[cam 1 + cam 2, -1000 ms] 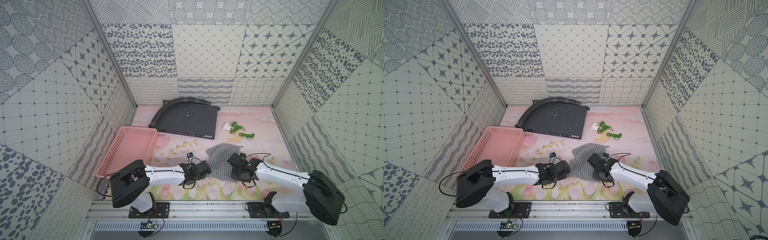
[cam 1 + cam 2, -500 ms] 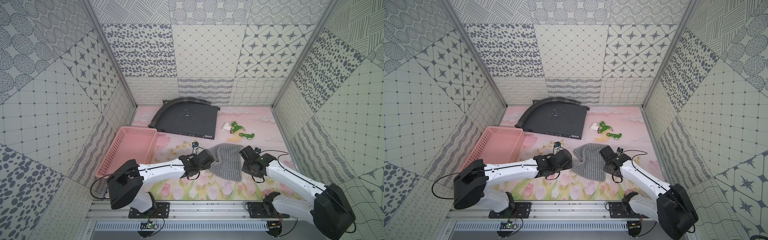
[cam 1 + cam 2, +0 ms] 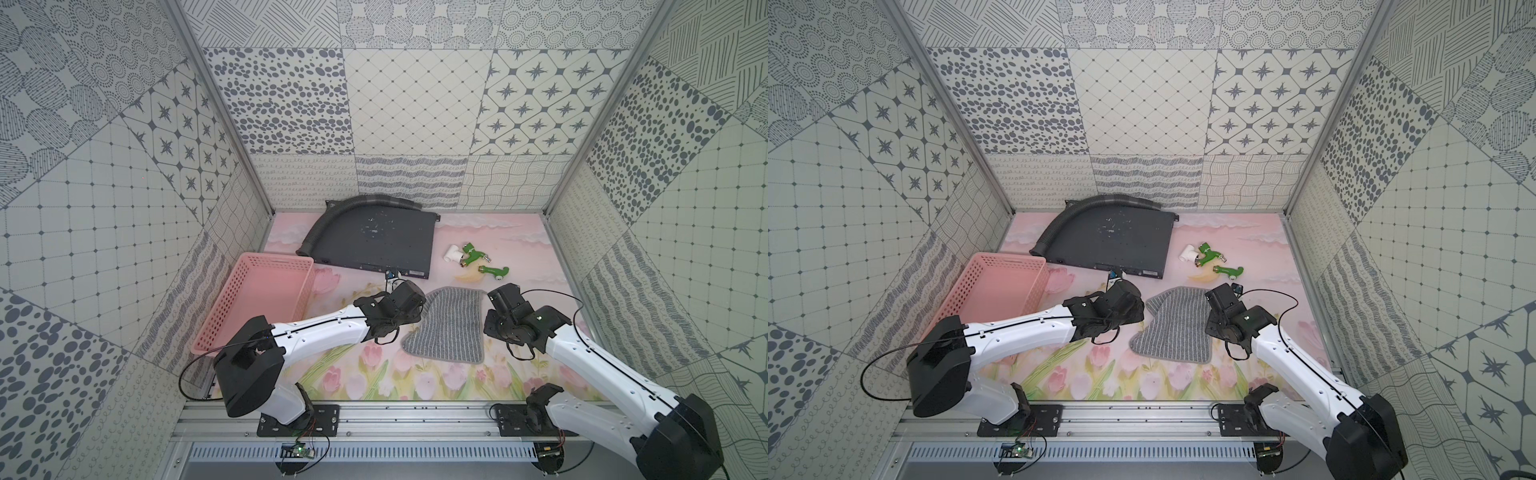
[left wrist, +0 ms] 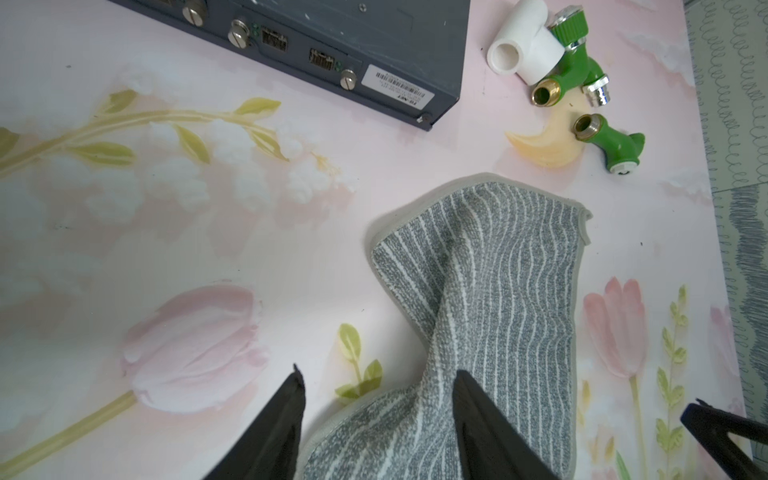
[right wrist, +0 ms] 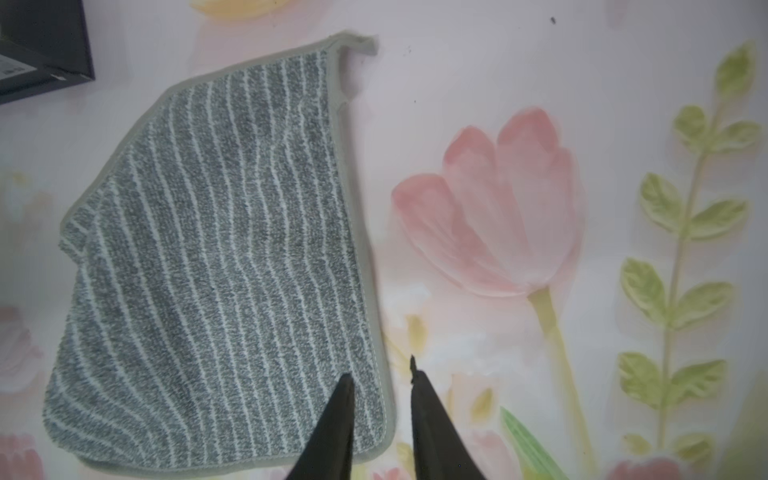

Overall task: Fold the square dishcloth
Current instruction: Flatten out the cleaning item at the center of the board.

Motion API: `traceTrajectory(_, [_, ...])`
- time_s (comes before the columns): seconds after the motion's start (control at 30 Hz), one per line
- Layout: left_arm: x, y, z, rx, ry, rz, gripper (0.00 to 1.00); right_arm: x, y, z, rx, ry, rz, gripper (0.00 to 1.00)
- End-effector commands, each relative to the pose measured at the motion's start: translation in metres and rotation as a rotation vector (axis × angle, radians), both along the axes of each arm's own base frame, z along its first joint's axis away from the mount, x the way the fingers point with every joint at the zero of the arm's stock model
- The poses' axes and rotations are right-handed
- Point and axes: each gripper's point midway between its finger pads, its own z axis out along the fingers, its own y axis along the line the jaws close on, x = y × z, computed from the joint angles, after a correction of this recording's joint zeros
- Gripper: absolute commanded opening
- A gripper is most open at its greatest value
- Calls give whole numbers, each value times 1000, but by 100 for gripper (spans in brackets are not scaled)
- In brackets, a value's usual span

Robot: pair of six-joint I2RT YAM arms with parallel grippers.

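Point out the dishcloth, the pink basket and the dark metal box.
dishcloth [image 3: 451,328]: in a top view, middle of its striped face.
pink basket [image 3: 277,257]: in a top view, far rim.
dark metal box [image 3: 382,241]: in a top view, middle of its top.

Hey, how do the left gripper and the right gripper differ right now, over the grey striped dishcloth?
The left gripper has its jaws wide apart; the right gripper has them only narrowly parted. The left gripper sits at the dishcloth's rumpled left edge, the right gripper at its flat right hem. Shared: each has one jaw over the cloth and one over the flowered mat, and neither looks clamped on it.
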Motion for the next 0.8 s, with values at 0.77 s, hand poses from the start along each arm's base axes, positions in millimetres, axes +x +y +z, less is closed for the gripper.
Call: traceTrajectory(0.77, [57, -46, -80, 33, 239, -281, 52, -60, 51, -79, 174, 235, 25, 13])
